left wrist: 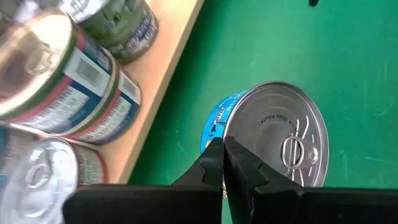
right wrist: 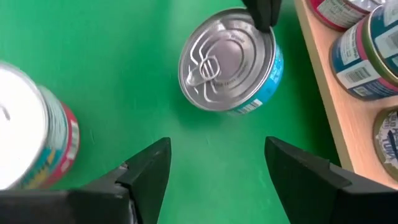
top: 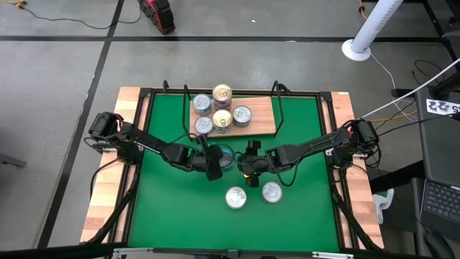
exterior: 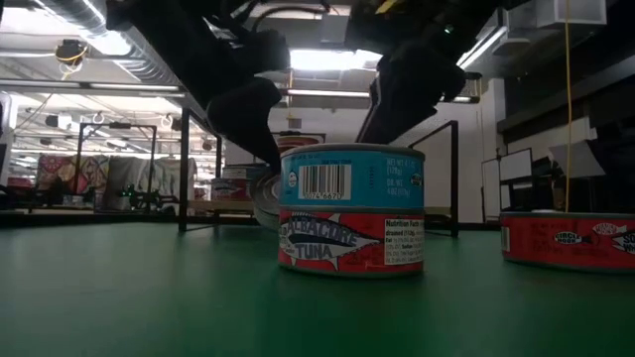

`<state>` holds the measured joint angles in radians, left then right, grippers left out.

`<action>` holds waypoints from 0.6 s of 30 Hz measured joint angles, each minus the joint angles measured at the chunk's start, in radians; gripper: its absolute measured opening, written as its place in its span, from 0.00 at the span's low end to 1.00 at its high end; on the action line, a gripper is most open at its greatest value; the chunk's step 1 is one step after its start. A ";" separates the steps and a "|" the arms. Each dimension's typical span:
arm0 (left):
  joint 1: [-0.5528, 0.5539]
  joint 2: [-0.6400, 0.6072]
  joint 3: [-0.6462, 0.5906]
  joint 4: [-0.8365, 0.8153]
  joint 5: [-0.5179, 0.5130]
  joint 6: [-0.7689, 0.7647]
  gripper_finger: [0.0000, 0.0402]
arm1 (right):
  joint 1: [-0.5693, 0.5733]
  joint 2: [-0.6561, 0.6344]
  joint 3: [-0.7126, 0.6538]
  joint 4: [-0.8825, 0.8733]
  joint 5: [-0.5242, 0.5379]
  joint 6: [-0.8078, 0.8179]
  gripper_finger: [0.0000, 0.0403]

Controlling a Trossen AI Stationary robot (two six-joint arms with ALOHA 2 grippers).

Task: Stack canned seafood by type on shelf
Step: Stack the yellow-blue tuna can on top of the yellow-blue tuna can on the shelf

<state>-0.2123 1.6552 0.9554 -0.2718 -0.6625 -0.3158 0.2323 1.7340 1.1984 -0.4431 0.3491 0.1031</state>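
Observation:
A blue-labelled can (top: 225, 156) (left wrist: 273, 134) (right wrist: 230, 62) hangs tilted over the green mat just near of the shelf (top: 262, 119), a light wooden board holding several cans, some stacked (top: 222, 93). My left gripper (top: 214, 171) (left wrist: 222, 149) is shut, its tips at this can's left side. My right gripper (top: 250, 173) (right wrist: 214, 165) hovers open over the mat to the can's right, with nothing between its fingers. Nearer the front stand a blue can stacked on a red can (top: 236, 197) (exterior: 352, 223) and a single red can (top: 271, 192) (exterior: 571, 238). My left gripper touches the blue can with its shut fingertips (right wrist: 264, 12) at the lid's rim (left wrist: 219, 127) on the can's left side. The fingers come slanting down from the table's left. The rim is pinched, and the can is held up off the mat.
A black wire frame (top: 280, 97) rises around the shelf and mat. Pale wooden planks (top: 108, 194) flank the mat on both sides. Bare green mat (top: 172, 208) lies near left and near right (top: 309, 208).

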 joint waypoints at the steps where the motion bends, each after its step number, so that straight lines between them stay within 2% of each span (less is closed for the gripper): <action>1: -0.009 0.000 0.000 0.000 -0.021 0.008 0.00 | -0.005 0.000 0.000 0.009 -0.001 0.012 0.64; 9: -0.091 0.000 0.000 0.014 -0.182 0.079 0.00 | -0.038 0.000 0.000 0.097 -0.043 0.097 0.64; 18: -0.159 0.006 0.001 0.029 -0.272 0.117 0.00 | -0.119 0.000 0.000 0.162 -0.254 0.137 0.64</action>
<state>-0.3712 1.6612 0.9565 -0.2432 -0.9349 -0.1992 0.1132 1.7336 1.1988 -0.2813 0.0955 0.2398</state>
